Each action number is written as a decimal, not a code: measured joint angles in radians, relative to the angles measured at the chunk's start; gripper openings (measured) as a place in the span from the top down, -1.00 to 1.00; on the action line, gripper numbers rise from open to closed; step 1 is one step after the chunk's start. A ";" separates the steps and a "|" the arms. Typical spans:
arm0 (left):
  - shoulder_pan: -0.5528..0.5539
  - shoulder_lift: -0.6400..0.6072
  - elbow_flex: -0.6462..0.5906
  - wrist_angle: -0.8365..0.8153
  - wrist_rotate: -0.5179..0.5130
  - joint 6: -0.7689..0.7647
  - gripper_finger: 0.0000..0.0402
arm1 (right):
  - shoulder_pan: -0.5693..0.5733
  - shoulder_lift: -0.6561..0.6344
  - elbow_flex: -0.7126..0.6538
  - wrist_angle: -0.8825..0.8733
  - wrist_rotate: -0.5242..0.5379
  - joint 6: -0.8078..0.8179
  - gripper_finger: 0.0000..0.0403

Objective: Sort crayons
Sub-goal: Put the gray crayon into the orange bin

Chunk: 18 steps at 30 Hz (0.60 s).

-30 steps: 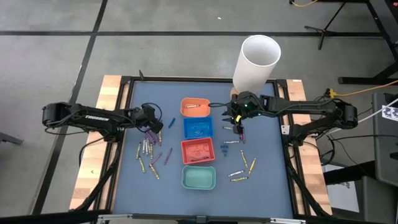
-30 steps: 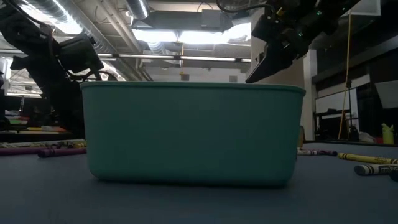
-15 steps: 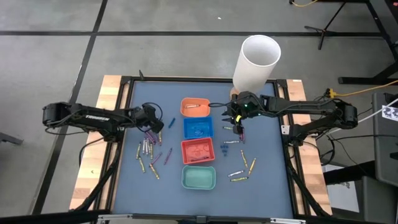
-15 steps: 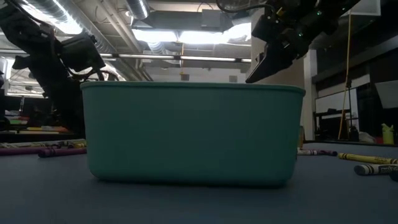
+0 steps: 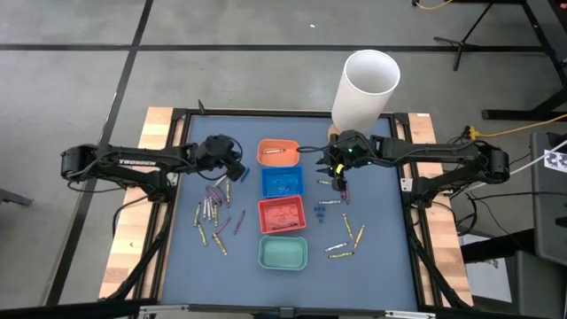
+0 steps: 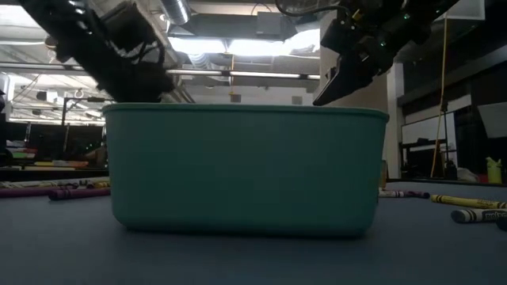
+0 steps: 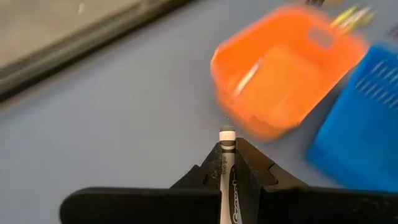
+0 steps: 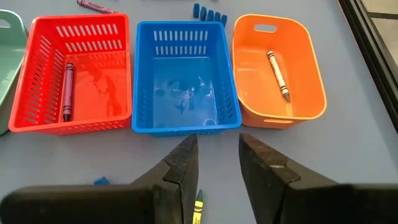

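My left gripper point(image 5: 236, 168) is above the table just left of the orange tray point(image 5: 278, 152), shut on a pale crayon point(image 7: 227, 163). The orange tray also shows ahead in the left wrist view point(image 7: 286, 74). My right gripper point(image 8: 217, 155) is open and empty, right of the blue tray point(image 5: 283, 183), above a yellowish crayon point(image 8: 198, 208). Loose crayons lie flat on the mat left of the trays point(image 5: 213, 211) and right of them point(image 5: 342, 237). One crayon lies in the orange tray point(image 8: 278, 74) and a purple one in the red tray point(image 8: 67, 90). My left gripper pinches the crayon between its two fingers point(image 7: 249, 174). The crayon lies along the fingers, and its banded end point(image 7: 227, 135) sticks out past the fingertips toward the orange tray. It is lifted clear of the mat.
Four small trays stand in a row down the mat's middle: orange, blue, red point(image 5: 282, 214) and green point(image 5: 283, 252). A tall white cylinder point(image 5: 365, 89) stands at the far edge behind my right arm. Small blue bits point(image 5: 321, 210) lie right of the red tray.
My left gripper has risen and gone toward the far edge and to the right, toward the orange tray, away from the crayon pile on the left. My right gripper has kept still.
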 joint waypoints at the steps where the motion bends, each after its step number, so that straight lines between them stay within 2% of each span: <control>1: -0.001 0.000 0.002 0.041 0.000 0.019 0.97 | 0.000 0.000 0.000 0.000 0.000 0.000 0.43; 11: -0.027 0.024 0.003 0.387 0.004 0.165 0.97 | 0.000 0.000 0.000 -0.001 0.000 0.000 0.43; 18: -0.051 0.179 0.004 0.650 0.006 0.277 0.97 | 0.000 0.000 0.000 -0.001 0.000 0.000 0.43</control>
